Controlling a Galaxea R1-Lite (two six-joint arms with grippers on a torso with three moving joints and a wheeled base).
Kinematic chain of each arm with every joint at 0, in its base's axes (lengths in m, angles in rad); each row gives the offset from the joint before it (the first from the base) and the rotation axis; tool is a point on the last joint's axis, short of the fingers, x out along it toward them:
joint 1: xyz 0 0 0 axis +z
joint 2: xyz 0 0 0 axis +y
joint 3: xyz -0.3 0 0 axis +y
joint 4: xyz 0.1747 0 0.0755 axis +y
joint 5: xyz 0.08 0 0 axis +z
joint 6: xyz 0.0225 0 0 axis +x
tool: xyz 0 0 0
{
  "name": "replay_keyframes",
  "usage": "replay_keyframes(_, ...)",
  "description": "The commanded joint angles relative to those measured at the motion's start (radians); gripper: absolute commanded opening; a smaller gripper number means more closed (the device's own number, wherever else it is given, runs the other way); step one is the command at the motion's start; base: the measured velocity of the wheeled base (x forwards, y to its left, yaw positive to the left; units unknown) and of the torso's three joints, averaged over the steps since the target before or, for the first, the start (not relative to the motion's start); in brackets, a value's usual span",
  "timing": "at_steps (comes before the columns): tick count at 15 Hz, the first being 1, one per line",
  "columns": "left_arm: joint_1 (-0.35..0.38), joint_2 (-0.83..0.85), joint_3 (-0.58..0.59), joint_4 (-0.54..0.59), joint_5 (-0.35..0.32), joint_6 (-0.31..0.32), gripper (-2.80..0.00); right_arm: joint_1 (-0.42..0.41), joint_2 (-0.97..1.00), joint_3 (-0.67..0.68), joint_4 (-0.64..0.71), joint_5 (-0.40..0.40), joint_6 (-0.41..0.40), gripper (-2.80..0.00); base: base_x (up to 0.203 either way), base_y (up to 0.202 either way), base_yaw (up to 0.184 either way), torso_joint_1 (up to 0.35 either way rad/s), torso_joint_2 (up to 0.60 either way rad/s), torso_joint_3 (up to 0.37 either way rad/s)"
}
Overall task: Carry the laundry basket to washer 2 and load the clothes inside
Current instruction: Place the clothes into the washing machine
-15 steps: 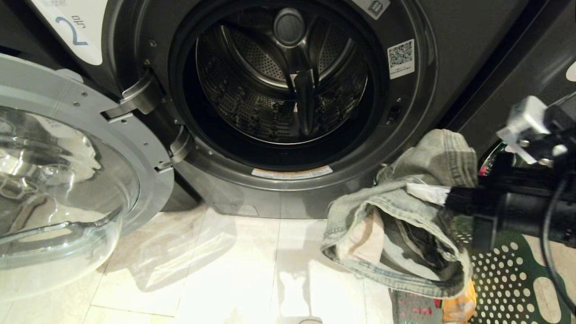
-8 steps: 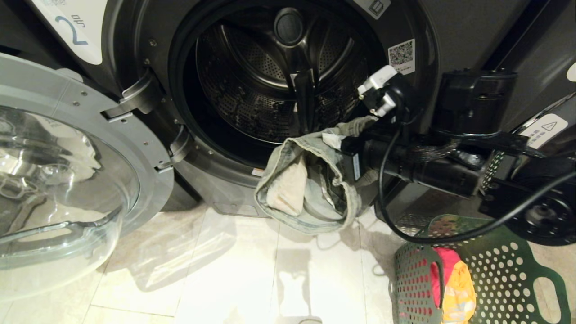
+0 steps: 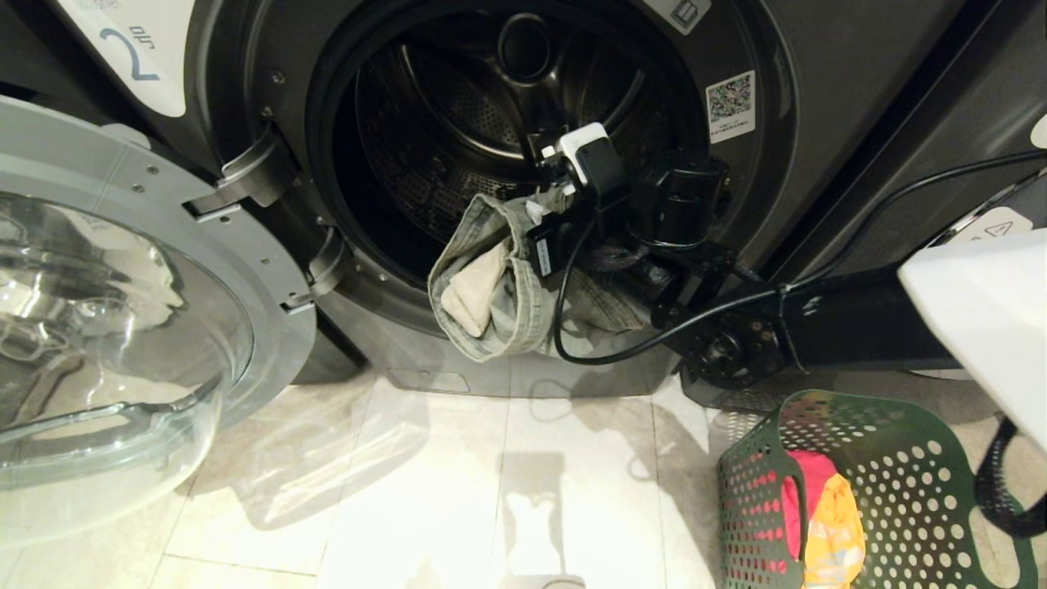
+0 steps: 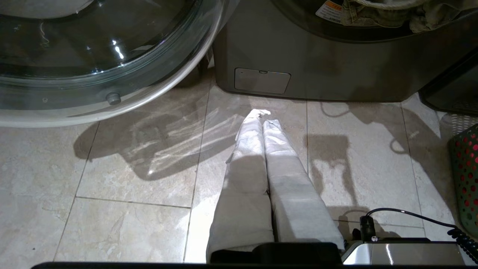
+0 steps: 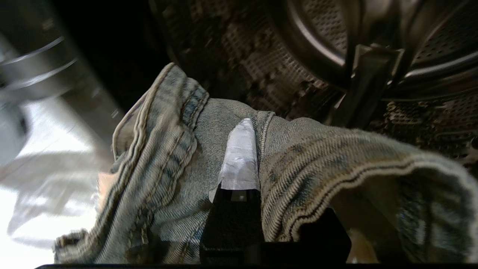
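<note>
Right gripper (image 3: 536, 214): 1, clenched on 1 denim garment (image 3: 483, 282) at washer 2's (image 3: 818, 74) mouth.
Left gripper (image 4: 261, 116): 1, closed, nothing held.
Laundry basket (image 3: 900, 491): 1; 2 garments seen, 1 red (image 3: 806, 491), 1 orange-yellow (image 3: 834, 532).

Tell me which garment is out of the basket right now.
The faded grey-blue denim garment, pinched in the right tool at the washer drum's mouth. The red and orange-yellow pieces lie in the dark green perforated basket.

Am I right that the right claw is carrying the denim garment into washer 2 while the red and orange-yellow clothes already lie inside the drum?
Not quite. The right claw does hold the denim garment at the mouth of washer 2, but the head view shows the red and orange-yellow clothes in the laundry basket on the floor, not in the drum.
</note>
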Motion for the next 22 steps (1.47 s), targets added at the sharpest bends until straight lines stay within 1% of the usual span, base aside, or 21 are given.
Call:
replay_keyframes(1, 0.000, 0.000, 0.011, -0.001, 0.000, 0.000, -2.80, 0.002, 0.158, -0.173, -0.024, -0.042, -0.002, -2.80, 0.000, 0.000, 0.000, 0.000, 0.00, 0.000)
replay_keyframes(3, 0.000, 0.000, 0.011, -0.001, 0.000, 0.000, -2.80, 0.002, 0.248, -0.321, -0.056, -0.097, -0.008, -2.80, 0.000, 0.000, 0.000, 0.000, 0.00, 0.000)
replay_keyframes(4, 0.000, 0.000, 0.011, -0.001, 0.000, 0.000, -2.80, 0.002, 0.271, -0.348, -0.099, -0.114, -0.018, -2.80, 0.000, 0.000, 0.000, 0.000, 0.00, 0.000)
replay_keyframes(8, 0.000, -0.001, 0.011, -0.001, 0.000, 0.000, -2.80, 0.003, 0.277, -0.345, -0.382, -0.130, -0.108, -2.80, 0.000, 0.000, 0.000, 0.000, 0.00, 0.000)
replay_keyframes(10, 0.000, 0.000, 0.011, -0.001, 0.000, 0.000, -2.80, 0.003, 0.253, -0.344, -0.454, -0.135, -0.127, -2.80, 0.000, 0.000, 0.000, 0.000, 0.00, 0.000)
replay_keyframes(11, 0.000, 0.000, 0.011, -0.001, 0.000, 0.000, -2.80, 0.003, 0.238, -0.344, -0.466, -0.138, -0.131, -2.80, 0.000, 0.000, 0.000, 0.000, 0.00, 0.000)
replay_keyframes(15, 0.000, -0.001, 0.011, -0.001, 0.000, 0.000, -2.80, 0.009, 0.223, -0.343, -0.466, -0.139, -0.132, -2.80, 0.000, 0.000, 0.000, 0.000, 0.00, 0.000)
replay_keyframes(18, 0.000, -0.001, 0.011, -0.001, 0.000, 0.000, -2.80, 0.011, 0.282, -0.342, -0.425, -0.146, -0.119, -2.80, 0.000, 0.000, 0.000, 0.000, 0.00, 0.000)
replay_keyframes(19, 0.000, -0.002, 0.011, -0.001, 0.000, 0.000, -2.80, 0.005, 0.298, -0.342, -0.387, -0.162, -0.101, -2.80, 0.000, 0.000, 0.000, 0.000, 0.00, 0.000)
replay_keyframes(22, 0.000, 0.000, 0.011, -0.001, 0.000, 0.000, -2.80, -0.024, 0.315, -0.343, -0.159, -0.206, 0.039, -2.80, 0.000, 0.000, 0.000, 0.000, 0.00, 0.000)
